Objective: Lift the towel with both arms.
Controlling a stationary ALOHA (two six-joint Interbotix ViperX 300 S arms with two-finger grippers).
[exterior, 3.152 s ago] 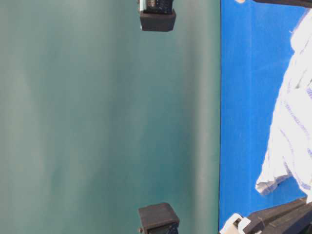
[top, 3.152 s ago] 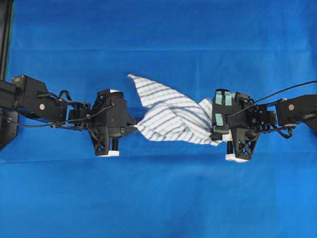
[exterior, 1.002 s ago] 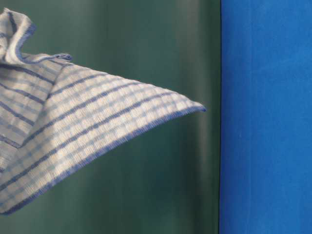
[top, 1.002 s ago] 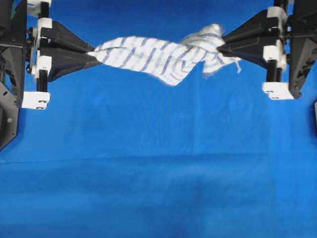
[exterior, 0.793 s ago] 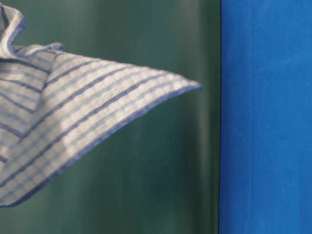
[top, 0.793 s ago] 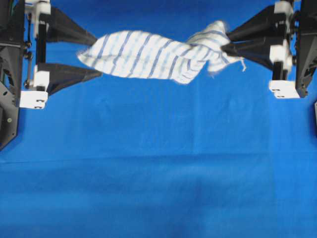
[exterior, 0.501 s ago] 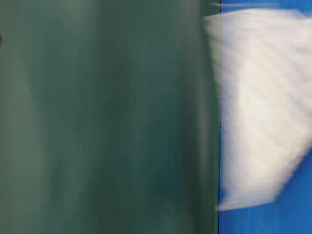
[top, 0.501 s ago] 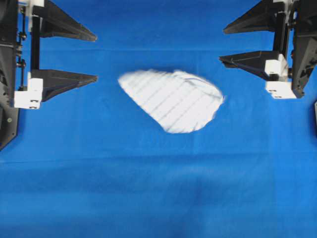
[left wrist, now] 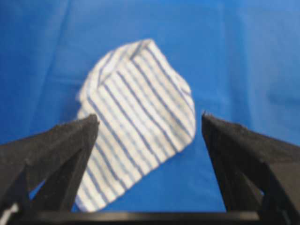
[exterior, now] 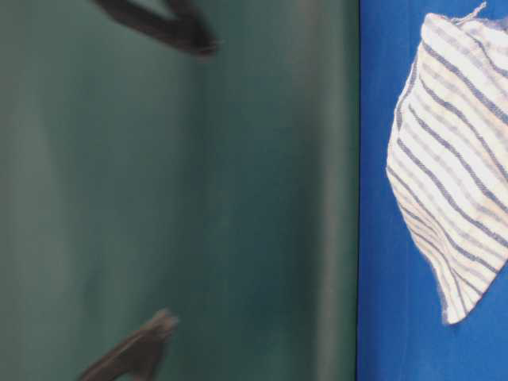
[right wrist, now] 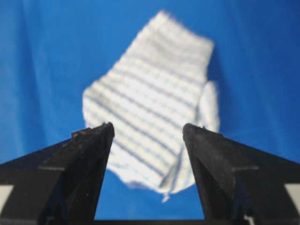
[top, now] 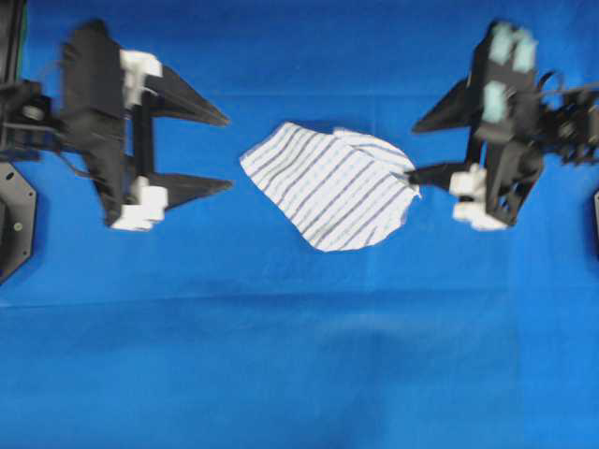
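Both spread-jawed, empty grippers, left gripper and right gripper, flank the towel; the right is nearer.

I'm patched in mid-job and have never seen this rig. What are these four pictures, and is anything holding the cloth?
Two black robot arms work over a blue table cover. One picture looks straight down; the side picture is turned sideways; the other two come from cameras on each arm's wrist, looking out between its fingers. The striped towel lies crumpled on the cover between the arms. The left gripper and right gripper are both open and hold nothing. In the top view, one right finger tip seems to reach the towel's edge.
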